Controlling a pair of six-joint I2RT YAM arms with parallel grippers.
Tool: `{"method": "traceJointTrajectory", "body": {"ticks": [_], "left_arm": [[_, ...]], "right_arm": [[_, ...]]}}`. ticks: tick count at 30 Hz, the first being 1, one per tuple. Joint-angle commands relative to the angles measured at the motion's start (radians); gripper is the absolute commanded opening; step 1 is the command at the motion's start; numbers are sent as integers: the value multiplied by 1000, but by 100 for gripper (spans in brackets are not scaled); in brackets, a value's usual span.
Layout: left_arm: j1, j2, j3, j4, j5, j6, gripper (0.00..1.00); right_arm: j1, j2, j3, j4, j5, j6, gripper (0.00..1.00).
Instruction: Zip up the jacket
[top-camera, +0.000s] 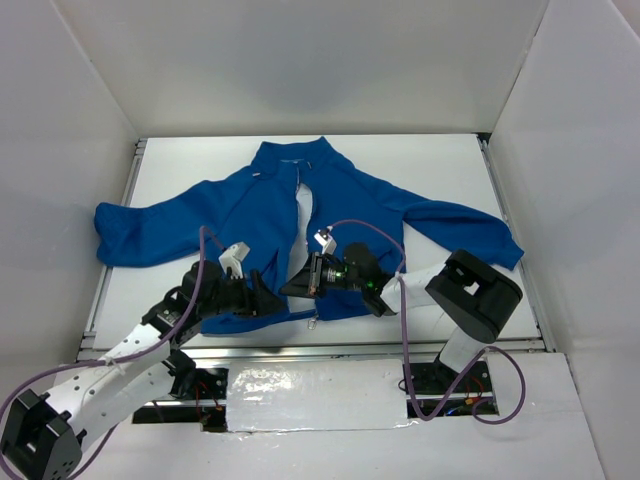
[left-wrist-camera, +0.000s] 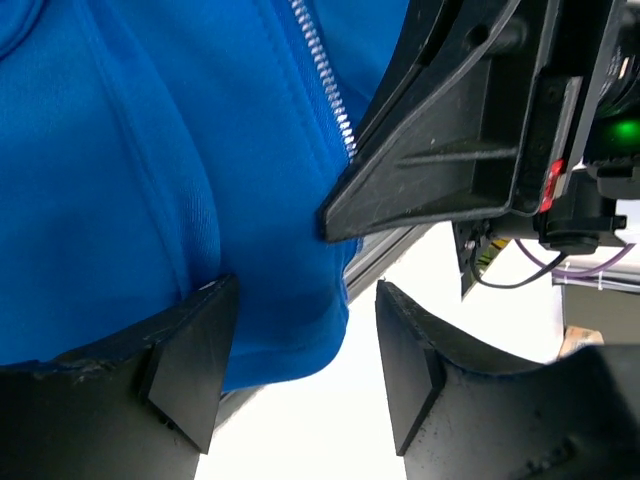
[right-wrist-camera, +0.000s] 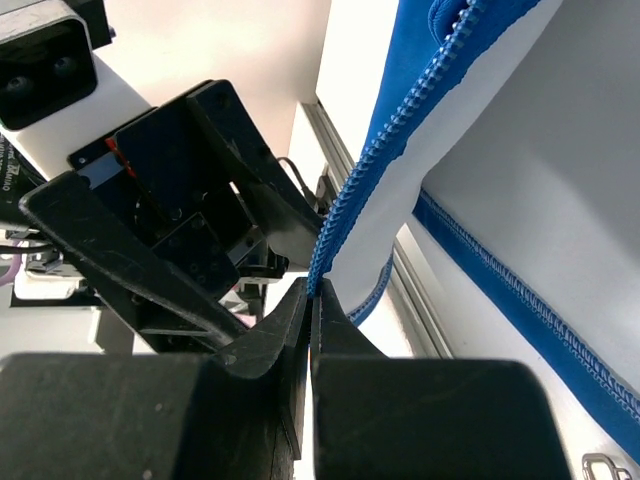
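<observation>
Right hand (right-wrist-camera: 311, 297) clamps the zipper edge of the jacket (top-camera: 250, 210), lower centre; left hand (left-wrist-camera: 305, 310) gapes apart around the hem at the front edge of the bench (top-camera: 420, 165).

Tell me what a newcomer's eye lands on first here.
A royal-blue jacket lies spread across the white table, collar at the far side, its front open. At its near hem, the right gripper is shut on the zipper edge. Facing it, the left gripper is open around the hem's corner.
</observation>
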Motion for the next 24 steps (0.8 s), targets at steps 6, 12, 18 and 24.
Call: {"method": "traceJointTrajectory", "body": {"ticks": [6, 12, 18, 24], "left_arm": [[-10, 39, -24, 87, 6, -23, 57], [-14, 16, -21, 79, -5, -18, 51], [-14, 21, -26, 85, 10, -15, 23], [-14, 42, -30, 131, 36, -15, 0]], "right_arm": [[22, -39, 24, 62, 23, 11, 0], [21, -45, 38, 11, 41, -11, 0], [22, -40, 47, -6, 47, -12, 0], [22, -43, 58, -30, 43, -23, 4]]}}
